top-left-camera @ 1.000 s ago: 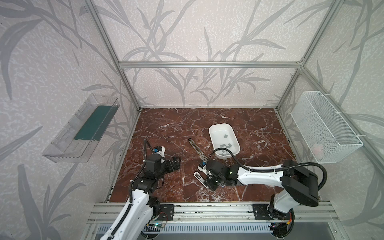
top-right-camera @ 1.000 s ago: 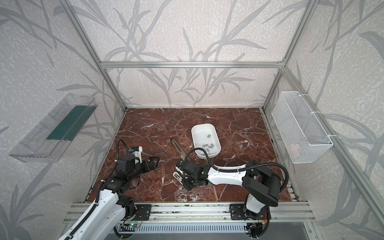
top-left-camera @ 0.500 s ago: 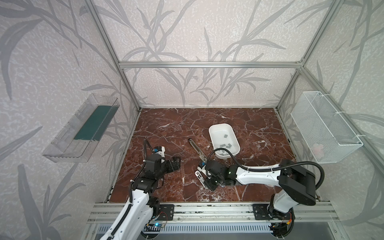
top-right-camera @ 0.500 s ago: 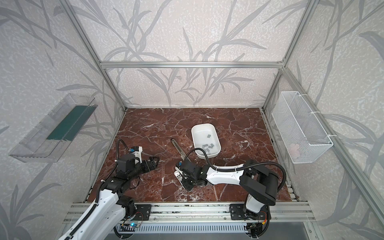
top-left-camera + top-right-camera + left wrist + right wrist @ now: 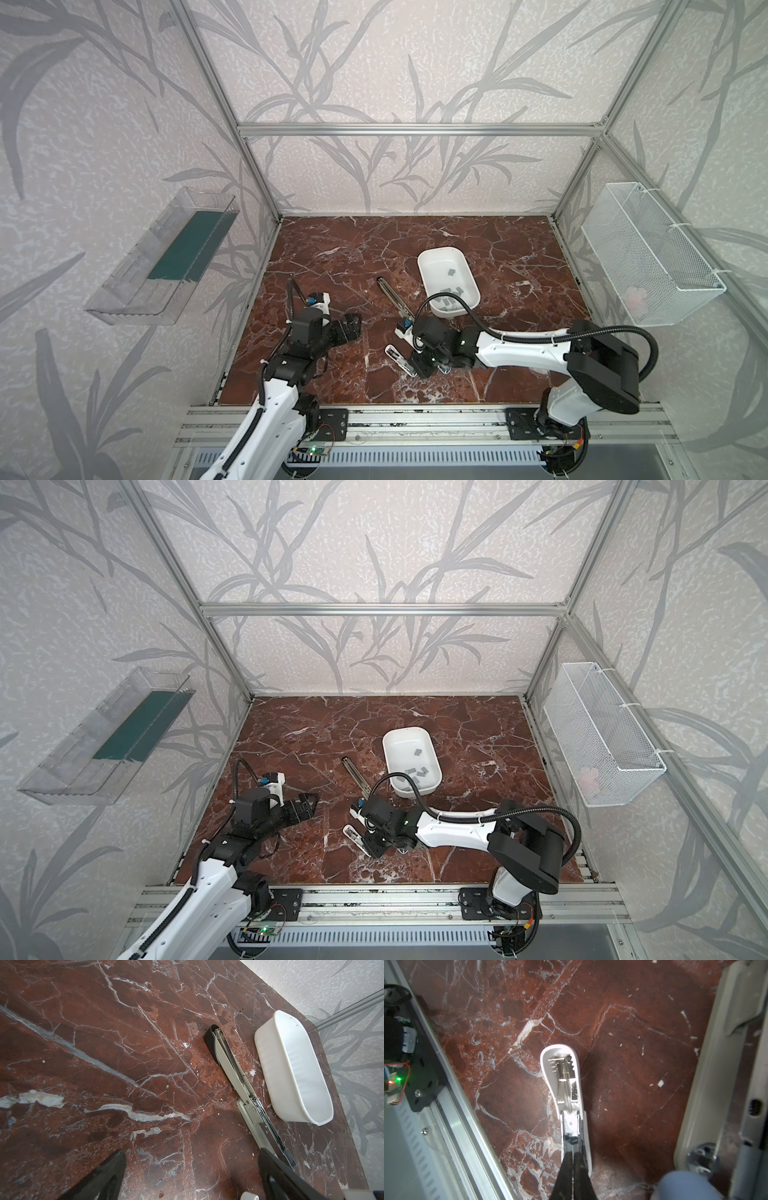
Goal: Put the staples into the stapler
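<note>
We list: table (image 5: 332,266), red-brown marble look, polished, white-veined. Tub (image 5: 291,1076), white plastic, smooth, faint sheen. Stapler (image 5: 228,1064), smooth off-white plastic shell; inside we see a bright, shiny metal rail and spring. Staples (image 5: 451,272), dull grey metal. Basket (image 5: 648,257), white wire mesh. Wall tray (image 5: 137,270), clear glossy plastic. Frame (image 5: 415,129), brushed aluminium.

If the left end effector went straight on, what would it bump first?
Probably the stapler, lying open ahead of the left end effector. If it tilts downward, the marble table comes first; depth is unclear.
</note>
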Robot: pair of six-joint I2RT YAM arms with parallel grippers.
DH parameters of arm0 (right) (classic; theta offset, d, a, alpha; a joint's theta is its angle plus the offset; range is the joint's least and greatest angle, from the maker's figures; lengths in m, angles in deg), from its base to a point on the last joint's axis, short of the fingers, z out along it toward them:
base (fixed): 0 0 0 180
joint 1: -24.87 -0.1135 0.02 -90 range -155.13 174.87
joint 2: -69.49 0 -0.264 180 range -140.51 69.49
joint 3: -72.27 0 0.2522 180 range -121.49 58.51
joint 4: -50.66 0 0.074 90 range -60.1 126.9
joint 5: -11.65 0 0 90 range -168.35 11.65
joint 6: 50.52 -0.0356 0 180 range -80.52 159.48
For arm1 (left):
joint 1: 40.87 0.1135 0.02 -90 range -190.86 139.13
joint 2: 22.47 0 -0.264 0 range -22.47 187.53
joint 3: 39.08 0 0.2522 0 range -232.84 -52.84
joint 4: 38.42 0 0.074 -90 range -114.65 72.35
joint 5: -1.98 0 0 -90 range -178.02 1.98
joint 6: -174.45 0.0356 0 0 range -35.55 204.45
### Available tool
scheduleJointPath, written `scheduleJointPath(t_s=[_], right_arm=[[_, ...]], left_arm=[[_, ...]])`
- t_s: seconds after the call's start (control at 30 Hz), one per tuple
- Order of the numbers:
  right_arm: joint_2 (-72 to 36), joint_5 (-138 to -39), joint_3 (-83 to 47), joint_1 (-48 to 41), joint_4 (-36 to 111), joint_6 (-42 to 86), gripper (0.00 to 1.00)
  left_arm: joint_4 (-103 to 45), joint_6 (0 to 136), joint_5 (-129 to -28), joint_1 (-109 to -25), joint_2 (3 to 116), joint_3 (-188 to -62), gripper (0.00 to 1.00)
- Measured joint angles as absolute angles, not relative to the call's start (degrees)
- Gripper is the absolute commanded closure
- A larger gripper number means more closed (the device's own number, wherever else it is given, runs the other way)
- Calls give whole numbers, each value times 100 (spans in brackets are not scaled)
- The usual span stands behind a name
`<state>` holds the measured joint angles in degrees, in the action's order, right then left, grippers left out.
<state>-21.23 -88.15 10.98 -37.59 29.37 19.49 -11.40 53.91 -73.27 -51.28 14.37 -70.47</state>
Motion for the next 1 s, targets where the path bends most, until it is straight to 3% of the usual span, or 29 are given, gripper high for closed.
scheduleJointPath(t_s=[0.07,0.2,0.4,0.73,1.0], right_arm=[[-2053,-8844,1098,-3726,2939,1949,88],[-1935,-8774,1098,-3697,2907,2014,68],[-1703,-8584,1209,-3772,2931,2316,57],[-1996,-8243,1367,-4172,3086,2412,57],[-2307,-7921,1437,-4329,3298,2270,62]], left_arm=[[-1142,5391,-7279,-5130,1437,-7047,5],[-1140,5360,-7205,-5237,1433,-7049,7],[-1181,5144,-7399,-6070,1433,-7160,6],[-1894,4663,-7485,-6837,1656,-6909,7],[-2257,4462,-7620,-7379,1263,-6323,7]])
